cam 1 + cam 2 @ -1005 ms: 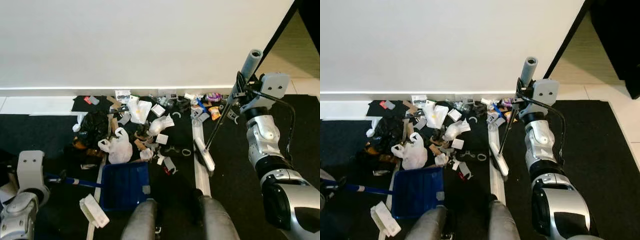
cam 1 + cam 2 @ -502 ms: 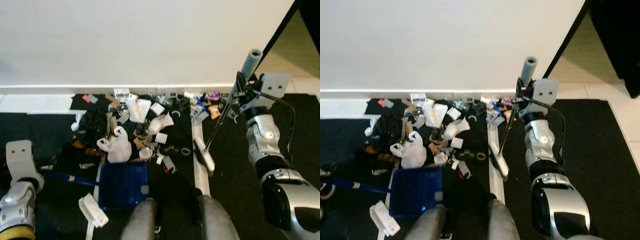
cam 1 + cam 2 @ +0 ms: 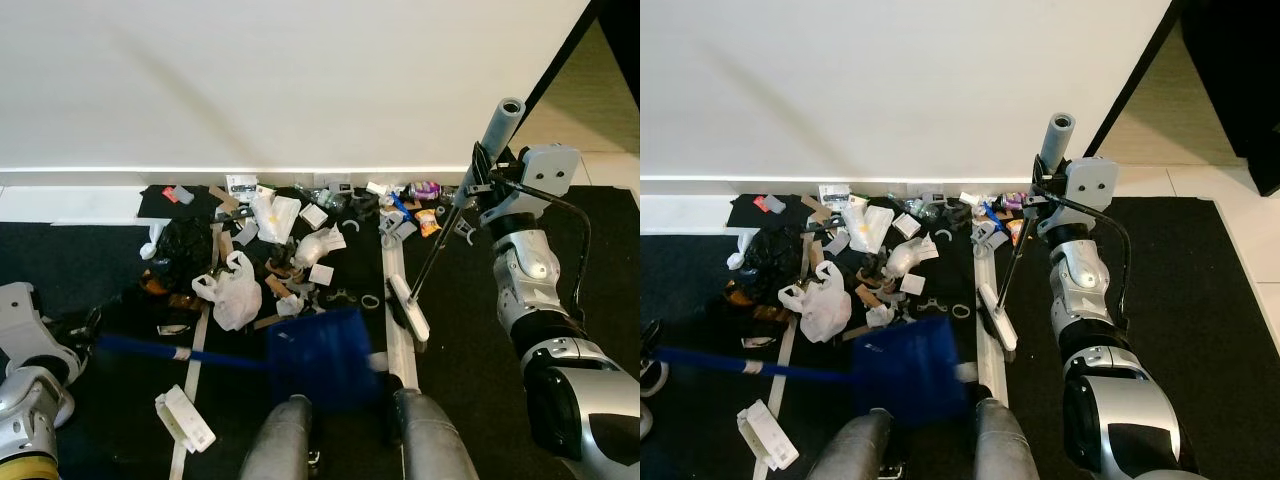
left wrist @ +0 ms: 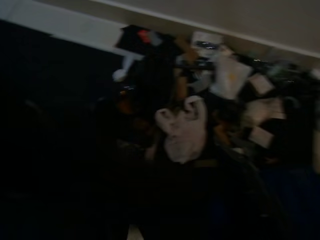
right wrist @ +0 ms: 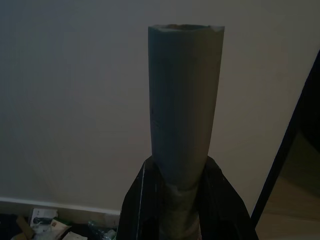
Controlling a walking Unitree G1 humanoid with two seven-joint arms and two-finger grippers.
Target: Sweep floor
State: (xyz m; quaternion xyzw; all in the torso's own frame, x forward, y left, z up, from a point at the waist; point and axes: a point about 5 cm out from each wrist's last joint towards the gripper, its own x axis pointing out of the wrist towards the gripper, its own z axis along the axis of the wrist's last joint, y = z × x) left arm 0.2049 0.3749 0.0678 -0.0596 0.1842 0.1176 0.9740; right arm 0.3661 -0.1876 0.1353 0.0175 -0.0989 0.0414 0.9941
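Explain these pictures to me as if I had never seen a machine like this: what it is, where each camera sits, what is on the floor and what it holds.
This is a humanoid robot with two silver arms. The two wide pictures come from cameras in its head, looking down past its own legs. The other two come from a camera on each wrist.

Against the white wall lies a litter pile on a dark mat: paper scraps, wrappers and a white plastic bag.

The right gripper is shut on the grey broom handle; the right wrist view looks straight up that handle between the black fingers. The broom head rests on the floor.

On the left side a blue dustpan on a long blue handle is blurred, so it is moving. The left wrist view is dark.
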